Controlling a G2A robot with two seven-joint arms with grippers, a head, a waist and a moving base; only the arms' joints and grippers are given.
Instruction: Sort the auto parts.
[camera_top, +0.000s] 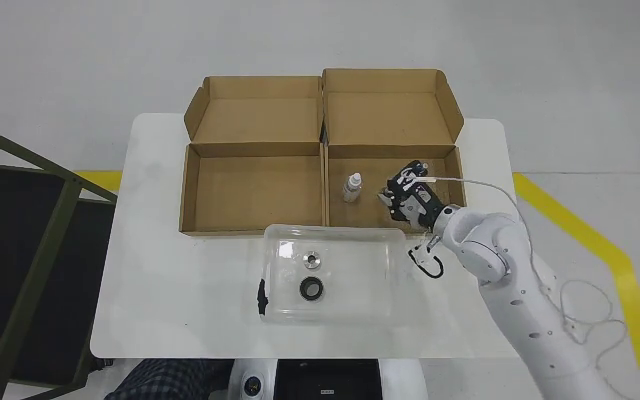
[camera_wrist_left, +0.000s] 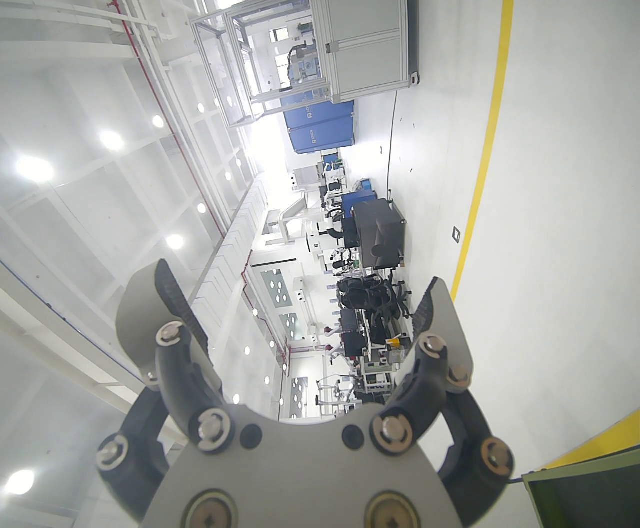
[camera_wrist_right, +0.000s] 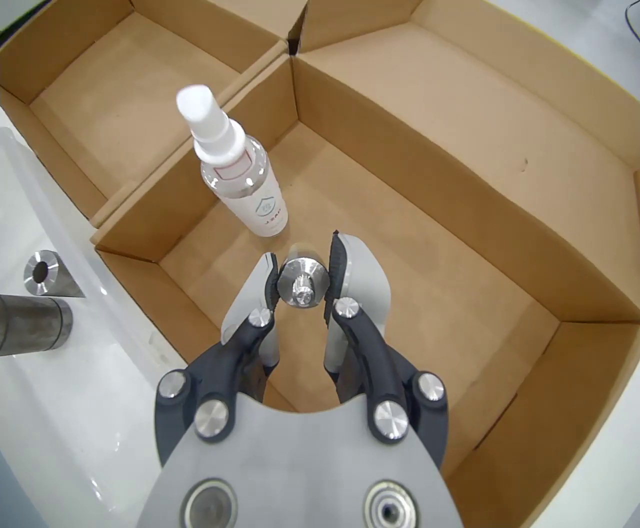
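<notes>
Above the right box (camera_top: 390, 120) (camera_wrist_right: 450, 165), on the far side of the white counter (camera_top: 170, 280), the right fingers (camera_wrist_right: 336, 260) (camera_top: 392, 196) are closed tight on a small shiny metal part (camera_wrist_right: 302, 290). The part sits between the two dark pads, over the brown floor of the box. A little spray bottle (camera_wrist_right: 245, 180) (camera_top: 352, 186) with a white cap stands upright in the same box. It is just to the left of the right fingers, close to the box's left wall, and does not touch them. The left box (camera_top: 255, 190) sits right up against the right box, side by side. Nearer on the counter is a clear tray (camera_top: 350, 305). A round silver part (camera_top: 313, 261) with a hole in it lies in the tray, and a black ring (camera_top: 313, 290) lies just on the near side of it. A small black thing (camera_top: 262, 298) sits at the tray's left edge, too small to tell what it is. The left fingers (camera_wrist_left: 145, 305) are spread wide apart and hold nothing, pointing out at the big room.
</notes>
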